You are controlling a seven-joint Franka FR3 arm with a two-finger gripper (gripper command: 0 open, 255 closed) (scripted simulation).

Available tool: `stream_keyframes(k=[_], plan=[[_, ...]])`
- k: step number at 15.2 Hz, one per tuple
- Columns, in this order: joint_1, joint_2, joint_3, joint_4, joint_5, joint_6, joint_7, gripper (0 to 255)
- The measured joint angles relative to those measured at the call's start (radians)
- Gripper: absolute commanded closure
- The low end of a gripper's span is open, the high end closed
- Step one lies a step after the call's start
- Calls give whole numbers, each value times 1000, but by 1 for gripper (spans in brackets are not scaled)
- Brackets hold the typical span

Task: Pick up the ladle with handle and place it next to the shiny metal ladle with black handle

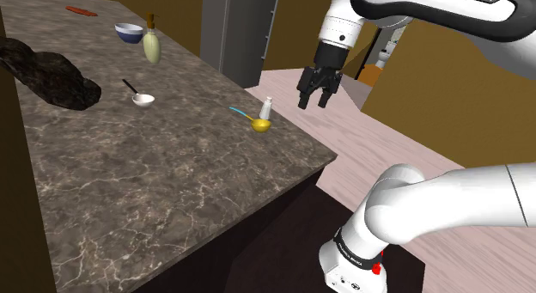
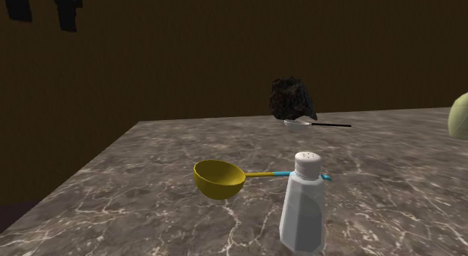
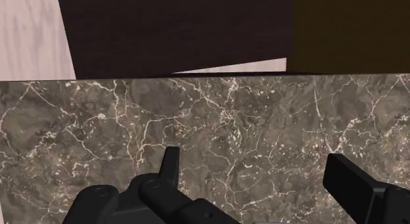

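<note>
yellow ladle (image 1: pixel 260 125) is lying near the bench (image 1: pixel 172 188) corner, just beside a white shaker (image 1: pixel 267 108), as the end effector (image 1: pixel 313 102) is hovering well apart, fingers (image 3: pixel 169 165) spread and empty; gripping the slim handle (image 1: pixel 239 112) clear of the shaker looks wisest.

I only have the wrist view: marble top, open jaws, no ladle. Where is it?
Observer: The yellow ladle lies near the edge of the counter. The gripper hangs above it, to the shoulder view's right.
Operator: Anything crowding it?
Observer: A white shaker stands upright close beside its handle.
Operator: And the other ladle?
Observer: The metal ladle with the black handle lies farther along the counter, near a dark lump.
</note>
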Motion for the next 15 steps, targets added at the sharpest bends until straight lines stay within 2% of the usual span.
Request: stream_keyframes(k=[2, 6, 15], plan=[[-1, 14, -5, -1, -2, 14, -7, 0], [-3, 111, -41, 3, -14, 105, -53, 0], [-1, 417, -125, 88, 0, 318, -177, 0]])
